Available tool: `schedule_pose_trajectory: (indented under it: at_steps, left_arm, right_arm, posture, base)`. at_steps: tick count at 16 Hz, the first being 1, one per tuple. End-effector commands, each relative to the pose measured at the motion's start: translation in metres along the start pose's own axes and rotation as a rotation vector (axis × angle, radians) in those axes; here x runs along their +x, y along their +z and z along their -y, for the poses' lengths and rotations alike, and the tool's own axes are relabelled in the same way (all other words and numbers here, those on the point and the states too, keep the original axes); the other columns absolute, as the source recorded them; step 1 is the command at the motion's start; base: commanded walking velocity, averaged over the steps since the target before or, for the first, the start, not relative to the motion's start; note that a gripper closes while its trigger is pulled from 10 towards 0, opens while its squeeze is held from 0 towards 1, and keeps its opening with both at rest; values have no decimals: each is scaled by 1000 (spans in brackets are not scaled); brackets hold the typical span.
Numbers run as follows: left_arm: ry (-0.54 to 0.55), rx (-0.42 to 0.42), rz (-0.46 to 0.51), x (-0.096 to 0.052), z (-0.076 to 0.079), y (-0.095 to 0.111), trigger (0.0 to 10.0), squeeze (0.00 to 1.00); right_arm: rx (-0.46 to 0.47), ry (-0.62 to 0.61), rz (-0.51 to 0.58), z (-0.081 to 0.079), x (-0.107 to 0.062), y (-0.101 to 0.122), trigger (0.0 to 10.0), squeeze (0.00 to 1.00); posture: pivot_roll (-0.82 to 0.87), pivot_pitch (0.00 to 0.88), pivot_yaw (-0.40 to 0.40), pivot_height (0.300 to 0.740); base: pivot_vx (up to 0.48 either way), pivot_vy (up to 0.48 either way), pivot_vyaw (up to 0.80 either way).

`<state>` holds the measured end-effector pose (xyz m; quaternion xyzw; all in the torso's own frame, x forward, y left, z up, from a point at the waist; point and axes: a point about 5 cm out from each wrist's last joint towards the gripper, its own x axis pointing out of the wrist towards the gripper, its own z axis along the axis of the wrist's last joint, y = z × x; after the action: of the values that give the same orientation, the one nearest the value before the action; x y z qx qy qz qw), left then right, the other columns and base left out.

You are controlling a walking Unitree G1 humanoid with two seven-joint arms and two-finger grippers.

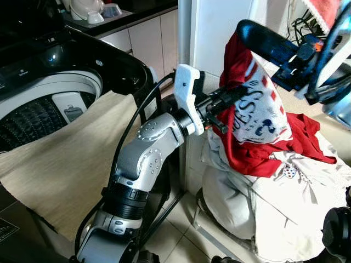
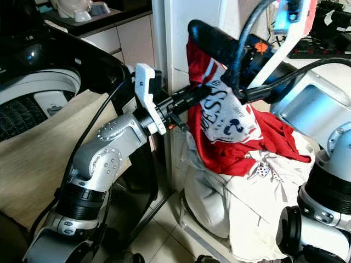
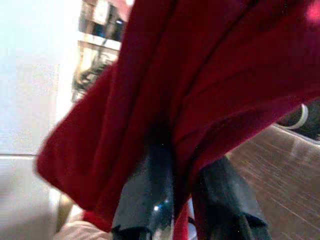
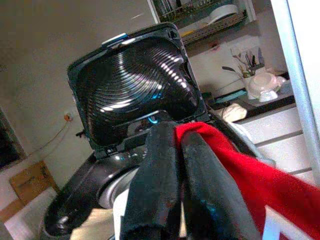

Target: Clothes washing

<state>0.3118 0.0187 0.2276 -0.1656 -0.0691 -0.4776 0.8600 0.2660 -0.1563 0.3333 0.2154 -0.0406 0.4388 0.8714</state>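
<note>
Red cotton T-shirt (image 1: 249,148) with a white printed panel of dark lettering hangs stretched between both pincers, lifted above a heap of pale cream laundry (image 1: 274,208) that sits on a metal-framed stand just beside the top-loading washing machine (image 1: 49,93). The left pincer (image 1: 219,109) reaches across from the machine's side and, in its wrist view, its two black fingers (image 3: 150,195) are closed narrowly on a fold of the red cloth. The right pincer (image 4: 175,150) grips the shirt's upper edge from above, its fingers likewise pressed together with red fabric caught between them. Holding the garment at two separate spots seems meant to pull it free of the pile and keep it from trailing or dragging other pieces along when it is carried over. The lower part of the shirt still drapes onto the cream heap, touching it, so it is not fully clear. The shirt looks soft and limp, creased in long folds, with small red and white squares scattered on the print. The machine's black lid (image 4: 135,85) stands raised and the drum opening is exposed, with a beige cloth (image 1: 66,164) draped over its front rim, so the likely step in hand is moving this shirt toward the drum.
</note>
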Motion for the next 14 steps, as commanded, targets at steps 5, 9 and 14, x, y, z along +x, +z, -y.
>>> schedule_pose_trajectory:
  at_steps: [5, 9, 14]
  left_arm:
    - [222, 164, 144, -6, -47, 51, 0, 0]
    - [479, 559, 275, -28, -84, 137, 0, 0]
    - [943, 1588, 459, -83, -70, 296, 0, 0]
  right_arm:
    - [-76, -110, -16, 8, -15, 5, 10000, 51]
    - [-152, -208, 17, 16, -34, 14, 10000, 0]
    - [-153, -166, -61, 8, -26, -13, 10000, 0]
  posture:
    - [-114, 0, 47, 740]
    - [-115, 0, 48, 740]
    - [-99, 0, 55, 740]
  base:
    - [0, 0, 0]
    - [0, 0, 0]
    - [0, 0, 0]
